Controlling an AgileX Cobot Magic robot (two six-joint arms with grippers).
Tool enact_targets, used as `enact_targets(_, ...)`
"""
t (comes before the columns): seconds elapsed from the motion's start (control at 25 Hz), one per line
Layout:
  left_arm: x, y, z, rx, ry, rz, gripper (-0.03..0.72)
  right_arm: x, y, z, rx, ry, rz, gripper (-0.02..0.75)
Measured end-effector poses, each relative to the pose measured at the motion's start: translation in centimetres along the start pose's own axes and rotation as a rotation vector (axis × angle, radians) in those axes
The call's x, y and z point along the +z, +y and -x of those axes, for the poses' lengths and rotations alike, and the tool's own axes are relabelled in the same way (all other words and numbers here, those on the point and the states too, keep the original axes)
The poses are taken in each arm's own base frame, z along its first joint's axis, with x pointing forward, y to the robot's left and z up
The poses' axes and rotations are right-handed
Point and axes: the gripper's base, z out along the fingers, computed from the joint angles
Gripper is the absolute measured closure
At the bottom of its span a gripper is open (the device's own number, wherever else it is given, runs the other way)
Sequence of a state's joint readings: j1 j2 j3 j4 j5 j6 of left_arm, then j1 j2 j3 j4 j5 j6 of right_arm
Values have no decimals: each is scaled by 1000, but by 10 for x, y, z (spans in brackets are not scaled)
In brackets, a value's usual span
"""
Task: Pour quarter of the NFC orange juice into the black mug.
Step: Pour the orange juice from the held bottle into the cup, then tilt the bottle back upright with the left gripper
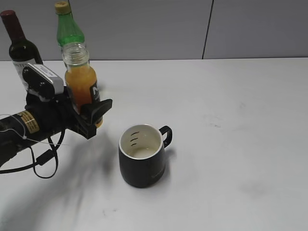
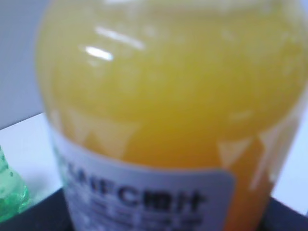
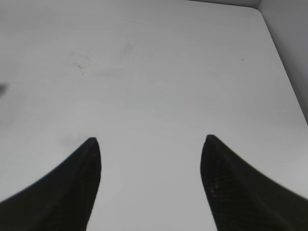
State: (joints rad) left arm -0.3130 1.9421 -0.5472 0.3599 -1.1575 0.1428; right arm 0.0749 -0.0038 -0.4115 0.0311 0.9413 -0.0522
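Note:
My left gripper (image 1: 91, 113) is shut on the NFC orange juice (image 1: 80, 82), a small clear bottle of orange liquid with no cap. It holds the bottle nearly upright, lifted, to the upper left of the black mug (image 1: 143, 156). The bottle fills the left wrist view (image 2: 173, 106), with its white label low down. The mug stands on the table with its handle to the right; its white inside is empty, with a few dark marks on the wall. My right gripper (image 3: 150, 139) is open and empty over bare table; it is out of the exterior view.
A dark wine bottle (image 1: 19, 48) and a taller green bottle (image 1: 70, 31) stand at the back left behind the juice; the green one also shows in the left wrist view (image 2: 10, 192). The white table (image 1: 231, 144) meets a grey wall at the back.

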Motion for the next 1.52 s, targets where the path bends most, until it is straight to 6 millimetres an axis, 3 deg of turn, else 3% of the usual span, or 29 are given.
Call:
enact_targets(0.84, 3, 4, -1, 319, 30, 6, 218, 0, 0, 0, 0, 0, 0, 241)
enact_targets(1.16, 16, 5, 8, 372, -15, 10, 218, 0, 0, 0, 0, 0, 0, 241)
enact_targets(1.52, 23, 2, -4, 443, 27, -15, 218, 0, 0, 0, 0, -1, 0, 241)
